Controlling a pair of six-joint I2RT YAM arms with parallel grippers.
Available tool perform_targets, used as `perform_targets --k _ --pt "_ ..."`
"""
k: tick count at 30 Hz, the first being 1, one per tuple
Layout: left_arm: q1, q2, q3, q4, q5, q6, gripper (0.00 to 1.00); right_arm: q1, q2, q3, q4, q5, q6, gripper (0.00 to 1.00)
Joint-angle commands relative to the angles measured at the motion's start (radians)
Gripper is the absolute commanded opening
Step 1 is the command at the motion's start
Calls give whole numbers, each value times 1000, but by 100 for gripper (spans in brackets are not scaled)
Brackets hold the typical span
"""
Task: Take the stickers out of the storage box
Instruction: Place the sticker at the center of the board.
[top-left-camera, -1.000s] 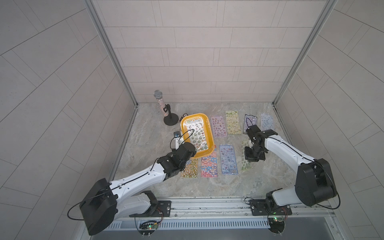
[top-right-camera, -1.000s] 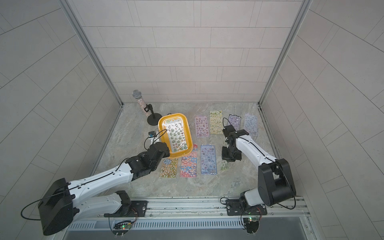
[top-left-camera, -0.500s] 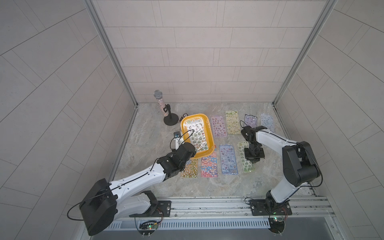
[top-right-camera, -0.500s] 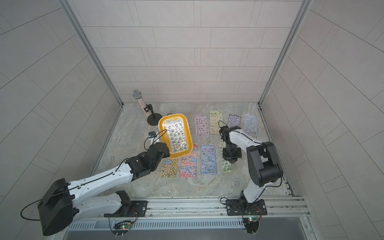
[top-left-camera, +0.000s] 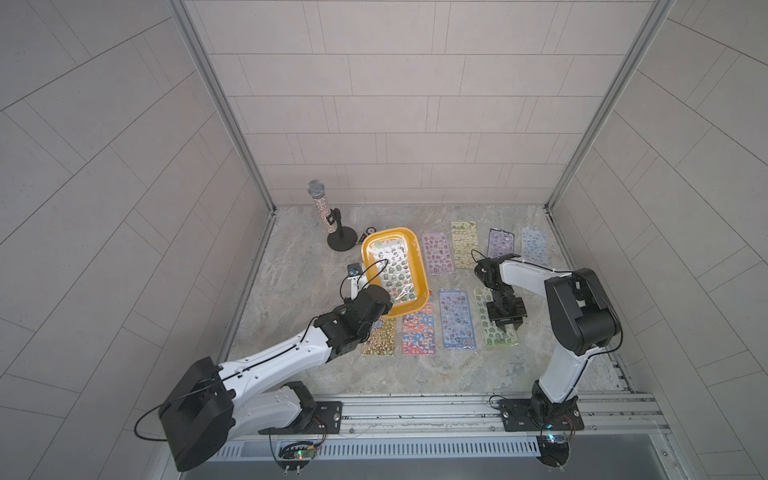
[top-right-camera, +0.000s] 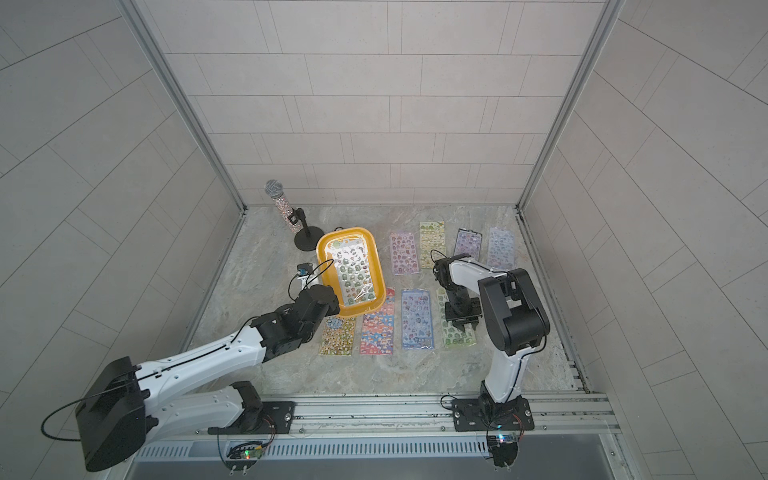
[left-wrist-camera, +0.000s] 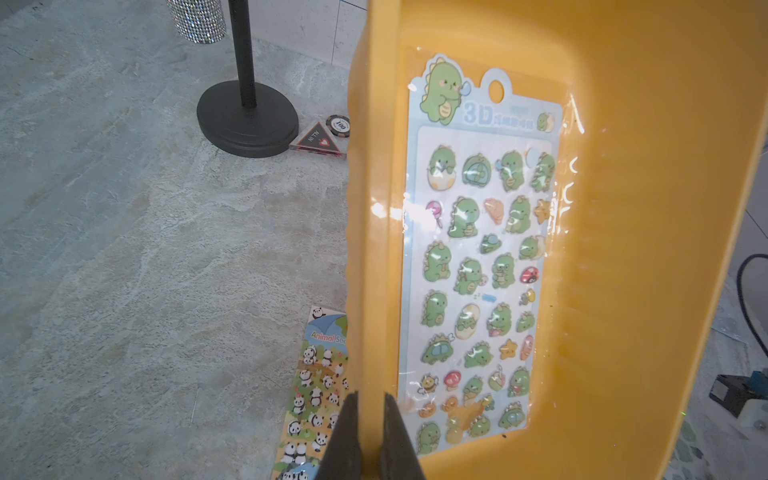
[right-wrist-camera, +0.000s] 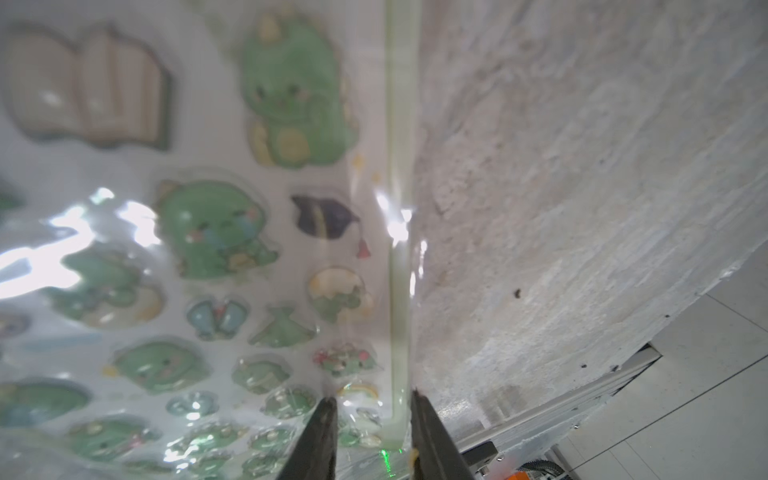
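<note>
- While the left tool (left-wrist-camera: 370, 401) pinches the near rim of the storage box (left-wrist-camera: 623, 208), one finger outside the wall and one inside, the right tool (right-wrist-camera: 372, 405) hangs low over the bench (top-left-camera: 299, 291) with its jaws parted, gripping nothing.
- Only one sticker sheet is left in the box: a dinosaur sheet (left-wrist-camera: 478, 257), pale blue with green figures, lying flat on the box floor. Eight other sheets lie out on the bench in two rows of four.
- Key relation: seen in a top view, the dinosaur sheet (top-left-camera: 395, 274) lies toward the left arm's side of the right tool (top-left-camera: 508, 324) and a little farther from the robot. The two are well apart, with a blue sheet (top-left-camera: 457, 320) between them. The sheet's long axis runs along the box's, pointing away from the robot at a slight slant. The left arm is much nearer, yet its tool is taken up with the rim, so I judge the free right tool would have to cross over for the pick.
- Only the right wrist view shows the jaws standing astride the long edge of a green sheet (right-wrist-camera: 208, 228) with a gap on each side. In both top views the tool's body hides this.
- Only the left wrist view shows the pinch itself, the hang hole at the dinosaur sheet's far end, and a panda sheet (left-wrist-camera: 316, 395) running under the box's near end. Only the top views show the whole layout.
</note>
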Motion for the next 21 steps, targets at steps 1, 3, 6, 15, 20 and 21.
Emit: perform_targets --k 1,3,6,15,20,21 --pt "6 -17 -6 34 -8 -11 0 6 9 2 -37 61 9 38" --pt "5 -18 -7 34 -7 -12 0 7 8 4 -36 61 8 40" --pt "6 -21 -8 33 -10 -11 0 8 0 11 -34 68 11 40" --pt "6 -23 -10 34 -8 -9 0 56 -169 77 -61 63 43 43" --pt "6 -19 -7 37 -5 -7 0 61 -365 86 38 -46 38 46" --pt "6 -17 -6 37 -2 -6 0 61 -411 75 85 -69 37 46"
